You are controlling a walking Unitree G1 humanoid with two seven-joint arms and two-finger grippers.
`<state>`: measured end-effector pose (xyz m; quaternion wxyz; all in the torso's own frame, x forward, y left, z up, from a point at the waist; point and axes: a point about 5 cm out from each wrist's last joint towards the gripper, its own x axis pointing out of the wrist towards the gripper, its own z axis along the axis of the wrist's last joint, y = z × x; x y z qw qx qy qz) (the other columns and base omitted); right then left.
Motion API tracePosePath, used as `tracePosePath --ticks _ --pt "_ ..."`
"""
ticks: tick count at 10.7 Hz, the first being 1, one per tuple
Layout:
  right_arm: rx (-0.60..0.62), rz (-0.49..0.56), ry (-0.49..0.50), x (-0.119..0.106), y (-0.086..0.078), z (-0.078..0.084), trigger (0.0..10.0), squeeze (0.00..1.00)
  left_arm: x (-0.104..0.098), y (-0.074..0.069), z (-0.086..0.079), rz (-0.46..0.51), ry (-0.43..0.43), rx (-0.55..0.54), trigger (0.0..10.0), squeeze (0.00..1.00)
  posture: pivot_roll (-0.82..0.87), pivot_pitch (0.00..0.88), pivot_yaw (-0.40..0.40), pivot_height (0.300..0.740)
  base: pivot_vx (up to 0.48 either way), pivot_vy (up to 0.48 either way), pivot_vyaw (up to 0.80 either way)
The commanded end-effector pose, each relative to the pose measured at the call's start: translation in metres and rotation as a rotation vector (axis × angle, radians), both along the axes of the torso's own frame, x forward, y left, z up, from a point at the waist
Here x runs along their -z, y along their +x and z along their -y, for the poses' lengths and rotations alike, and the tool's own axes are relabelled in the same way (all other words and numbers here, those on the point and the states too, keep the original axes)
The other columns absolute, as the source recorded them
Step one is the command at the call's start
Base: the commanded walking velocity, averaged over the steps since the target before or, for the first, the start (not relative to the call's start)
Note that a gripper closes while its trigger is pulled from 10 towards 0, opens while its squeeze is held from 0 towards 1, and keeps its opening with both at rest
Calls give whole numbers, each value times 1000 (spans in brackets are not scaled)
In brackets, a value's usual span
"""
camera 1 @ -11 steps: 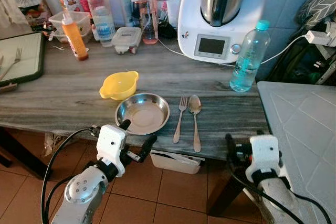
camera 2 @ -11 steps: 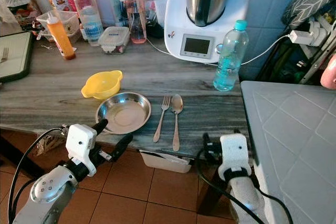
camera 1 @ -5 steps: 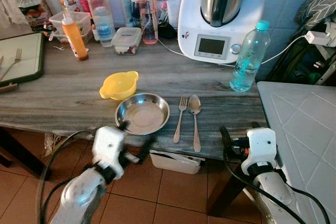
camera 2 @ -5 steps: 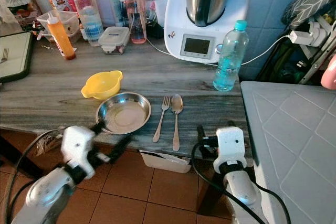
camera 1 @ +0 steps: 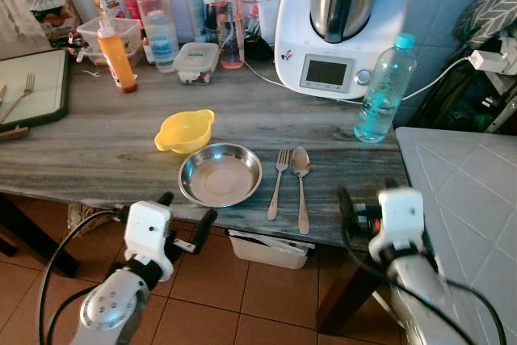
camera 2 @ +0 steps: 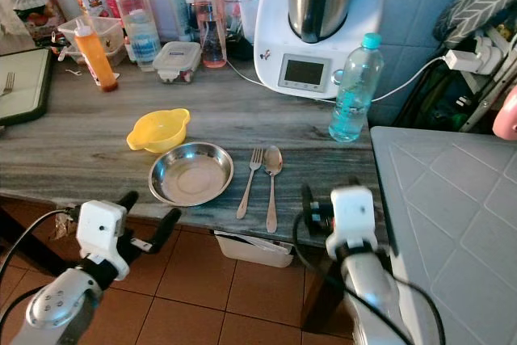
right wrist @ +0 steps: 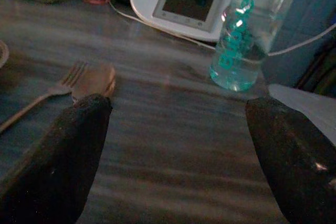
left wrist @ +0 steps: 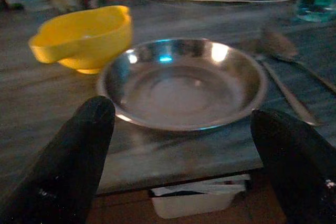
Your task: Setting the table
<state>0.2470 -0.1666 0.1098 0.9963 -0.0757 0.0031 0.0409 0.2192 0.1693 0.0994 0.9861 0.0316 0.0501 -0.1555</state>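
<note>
Left eye view: the plate [camera 1: 220, 174] sat near the surface's [camera 1: 97, 151] front edge, the yellow bowl [camera 1: 185, 130] touching its far rim, the fork [camera 1: 276, 182] and spoon [camera 1: 300, 187] just right of it. The left tool [camera 1: 184, 216] hung in front of the edge, spread wide and empty. The right tool [camera 1: 361, 212] was low in front of the bottle.

Left wrist view: the fingers [left wrist: 68, 161] framed the plate; any further placing likely needed a level approach, clear of the bowl.

Right wrist view: the fingers [right wrist: 58, 156] stood wide apart, holding nothing.
</note>
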Motion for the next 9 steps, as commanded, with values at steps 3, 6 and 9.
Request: tracePosePath --ticks 3,6,9 --pt "16 -38 13 7 3 1 10000 0 3 7 -14 -19 58 -112 10000 0 114 0 2 740 0 0 -529" --pt "17 -35 18 7 6 1 10000 0 4 8 -13 -19 85 -142 10000 0 114 0 6 740 0 0 -206" --pt "16 -36 14 8 7 0 10000 0 5 10 -12 -29 93 -136 10000 0 112 0 8 740 0 0 0"
